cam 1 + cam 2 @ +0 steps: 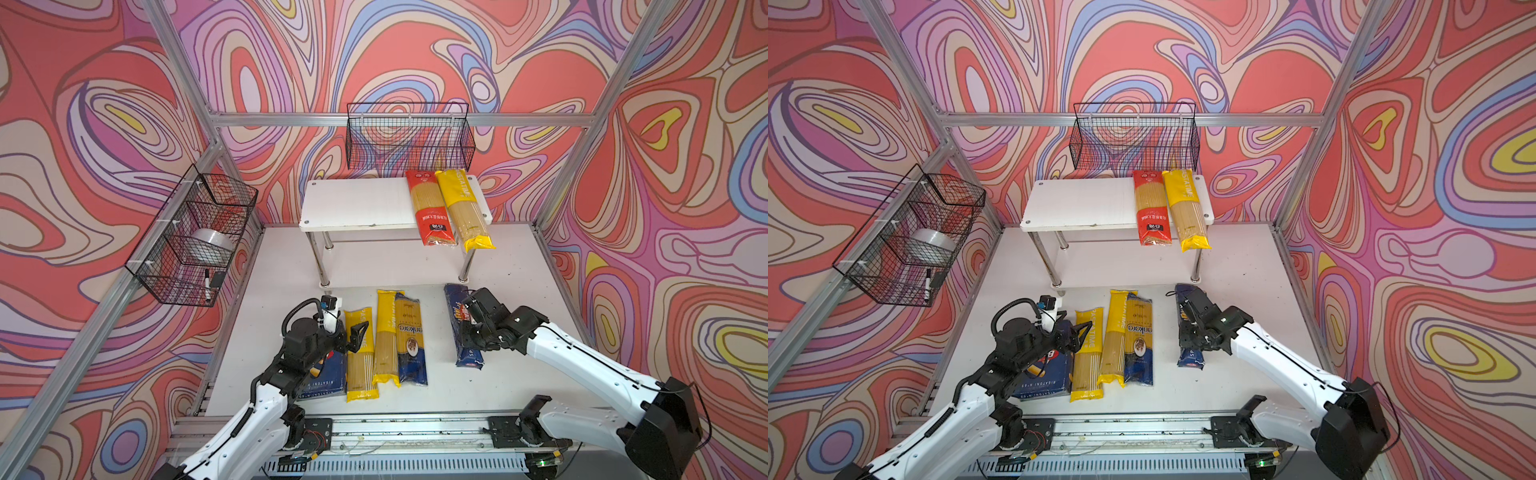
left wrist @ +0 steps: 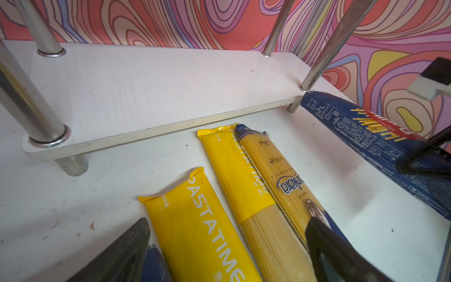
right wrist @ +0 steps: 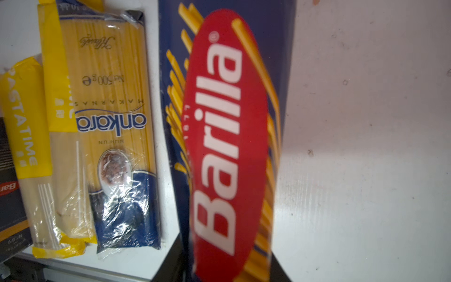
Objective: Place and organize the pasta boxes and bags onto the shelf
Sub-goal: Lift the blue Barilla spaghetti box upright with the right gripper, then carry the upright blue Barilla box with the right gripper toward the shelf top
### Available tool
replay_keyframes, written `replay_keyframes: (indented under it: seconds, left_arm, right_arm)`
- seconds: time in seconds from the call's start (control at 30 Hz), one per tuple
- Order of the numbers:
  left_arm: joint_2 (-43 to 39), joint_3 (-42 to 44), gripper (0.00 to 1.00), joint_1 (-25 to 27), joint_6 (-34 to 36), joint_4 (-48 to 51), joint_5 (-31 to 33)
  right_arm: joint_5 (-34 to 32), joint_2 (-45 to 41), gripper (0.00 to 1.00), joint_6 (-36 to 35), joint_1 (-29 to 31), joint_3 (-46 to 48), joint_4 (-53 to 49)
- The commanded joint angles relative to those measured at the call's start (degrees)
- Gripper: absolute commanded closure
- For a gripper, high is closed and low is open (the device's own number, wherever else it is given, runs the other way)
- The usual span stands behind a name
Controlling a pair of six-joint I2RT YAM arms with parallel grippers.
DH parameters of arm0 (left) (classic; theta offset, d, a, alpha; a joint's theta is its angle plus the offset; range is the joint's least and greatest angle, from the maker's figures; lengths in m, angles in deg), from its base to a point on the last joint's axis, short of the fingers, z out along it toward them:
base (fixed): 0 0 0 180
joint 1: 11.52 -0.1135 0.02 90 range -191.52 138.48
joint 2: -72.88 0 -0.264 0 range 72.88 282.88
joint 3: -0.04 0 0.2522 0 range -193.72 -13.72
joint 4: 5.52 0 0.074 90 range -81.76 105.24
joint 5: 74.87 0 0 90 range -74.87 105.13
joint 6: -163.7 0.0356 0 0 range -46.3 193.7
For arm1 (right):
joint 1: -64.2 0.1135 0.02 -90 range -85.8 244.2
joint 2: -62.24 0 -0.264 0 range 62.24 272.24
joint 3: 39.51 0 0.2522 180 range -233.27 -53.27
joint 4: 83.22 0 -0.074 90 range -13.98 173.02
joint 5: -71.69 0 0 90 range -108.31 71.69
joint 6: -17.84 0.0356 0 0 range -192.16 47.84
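Above the white surface (image 1: 511,374) before the shelf (image 1: 353,203), my right end effector (image 1: 471,332) pinches the narrow Barilla box (image 1: 468,357), right of three bags (image 1: 386,340) lying side by side. My left end effector (image 1: 354,333) hangs spread above the leftmost yellow bag (image 1: 361,374). A red bag (image 1: 430,208) and another yellow one lie on the shelf's top board.

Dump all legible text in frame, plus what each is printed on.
"Barilla": long Barilla box
"ankara", "MAKARNAS", "500g": blue-and-gold spaghetti bag
"PASTATIME": yellow bags
"RIGATONI N.89": wide blue box
Red bag print and the boxes' fine print: too small to read.
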Motion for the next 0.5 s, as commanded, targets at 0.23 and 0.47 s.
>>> replay_keyframes:
  seconds: [0.23, 0.47]
  left_arm:
    - [-2.1, -3.3, 0.0, 0.3, -1.5, 12.7, 4.7]
    - [-4.2, -3.6, 0.0, 0.3, -1.2, 13.5, 7.6]
  right_arm:
    - [-6.8, 2.8, 0.81, 2.2, 13.8, -13.5, -4.2]
    - [-12.2, 7.4, 0.81, 3.4, 22.2, -22.6, -7.6]
